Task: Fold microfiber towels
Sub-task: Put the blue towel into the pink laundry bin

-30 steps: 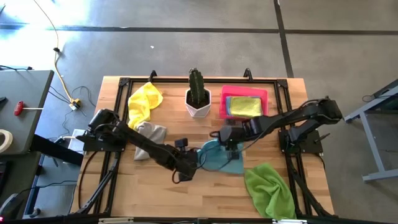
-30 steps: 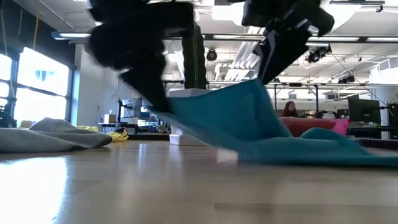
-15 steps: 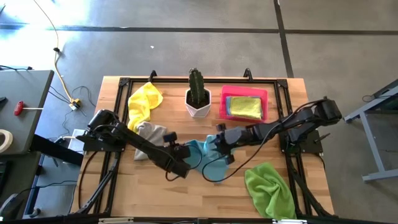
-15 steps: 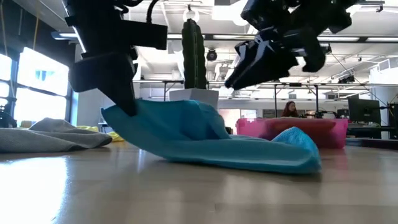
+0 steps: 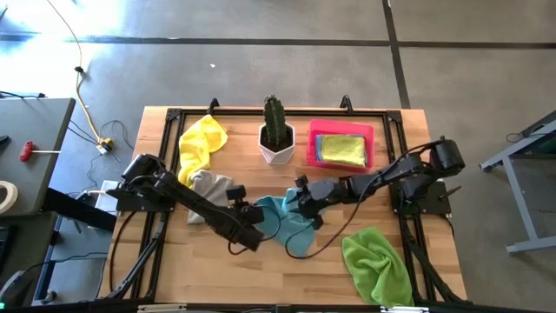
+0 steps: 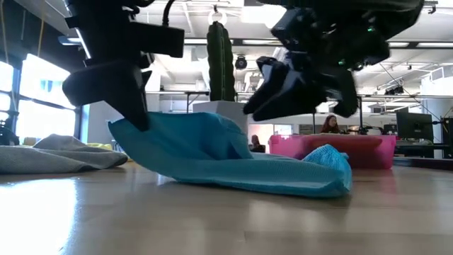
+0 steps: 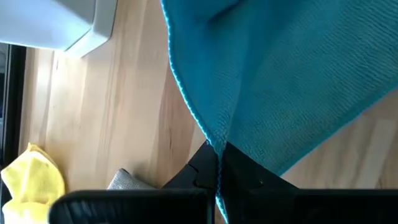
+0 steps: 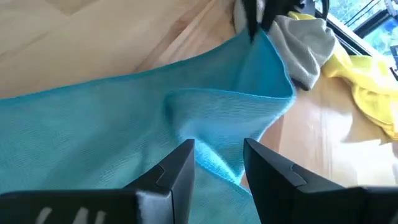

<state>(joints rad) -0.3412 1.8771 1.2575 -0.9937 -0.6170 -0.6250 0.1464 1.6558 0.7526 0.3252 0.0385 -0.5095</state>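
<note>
The left gripper (image 5: 253,224) is pinching the blue towel (image 5: 291,222); the right gripper (image 5: 306,198) is hovering unclenched and should be lining edges squarely.

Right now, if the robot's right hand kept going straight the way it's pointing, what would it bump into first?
Probably the blue towel lying right in front of the right hand, whose fingers are apart. Beyond it waits the left hand, pinching the towel's far edge.
</note>
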